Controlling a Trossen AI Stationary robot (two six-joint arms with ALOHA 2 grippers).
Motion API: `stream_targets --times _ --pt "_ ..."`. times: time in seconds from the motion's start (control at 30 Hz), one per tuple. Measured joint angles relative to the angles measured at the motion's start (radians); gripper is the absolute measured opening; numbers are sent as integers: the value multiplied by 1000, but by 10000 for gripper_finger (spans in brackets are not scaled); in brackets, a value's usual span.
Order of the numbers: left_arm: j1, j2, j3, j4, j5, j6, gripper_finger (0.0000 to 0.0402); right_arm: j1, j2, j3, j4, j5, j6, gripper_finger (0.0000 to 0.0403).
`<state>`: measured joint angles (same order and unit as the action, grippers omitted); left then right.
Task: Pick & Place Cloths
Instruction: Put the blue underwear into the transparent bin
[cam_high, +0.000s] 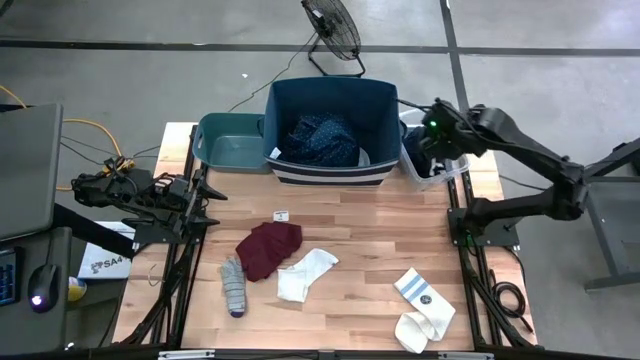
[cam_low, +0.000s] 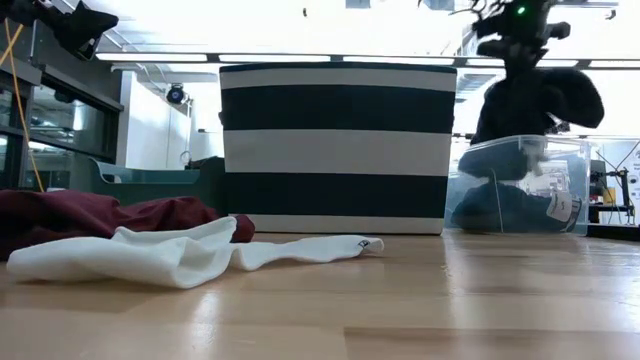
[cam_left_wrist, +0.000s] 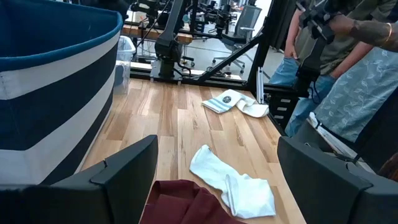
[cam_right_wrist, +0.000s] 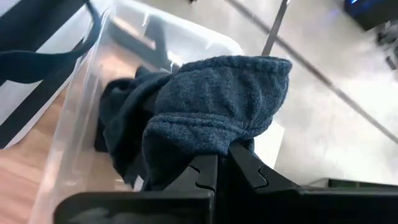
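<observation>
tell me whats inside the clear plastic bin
The clear plastic bin holds dark cloth with a white tag. The right gripper holds a dark blue-grey cloth above it. Anything underneath is covered.

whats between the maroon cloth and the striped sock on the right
A plain white sock lies between the maroon cloth and the striped sock, then bare wood; the high view shows it.

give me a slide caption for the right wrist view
Right gripper shut on a dark cloth, holding it above the clear bin that already contains dark fabric.
</observation>
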<state>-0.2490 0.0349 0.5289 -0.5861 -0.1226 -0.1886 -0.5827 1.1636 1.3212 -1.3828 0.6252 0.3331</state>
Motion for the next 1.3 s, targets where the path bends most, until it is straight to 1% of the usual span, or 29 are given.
stream_targets --times 0.1,0.2,0.3,0.47,0.67,0.9,1.0,1.07,1.13,1.3 --pt "0 0 0 0 0 0 324 -34 54 0 21 -42 -4 4" --pt "0 0 0 0 0 0 324 -74 109 0 43 -91 31 4" --pt "0 0 0 0 0 0 324 -116 159 0 85 -159 79 4" --pt "0 0 0 0 0 0 324 -175 227 0 184 -283 109 4" --pt "0 0 0 0 0 0 324 -253 309 0 194 -316 155 4" --pt "0 0 0 0 0 0 324 -333 373 0 202 -350 210 4" --pt "0 0 0 0 0 0 324 -365 388 0 201 -401 224 7" --pt "0 0 0 0 0 0 324 -379 394 0 199 -454 230 15" --pt "0 0 0 0 0 0 324 -386 395 0 200 -475 254 28" --pt "0 0 0 0 0 0 324 -389 391 0 199 -510 294 84"
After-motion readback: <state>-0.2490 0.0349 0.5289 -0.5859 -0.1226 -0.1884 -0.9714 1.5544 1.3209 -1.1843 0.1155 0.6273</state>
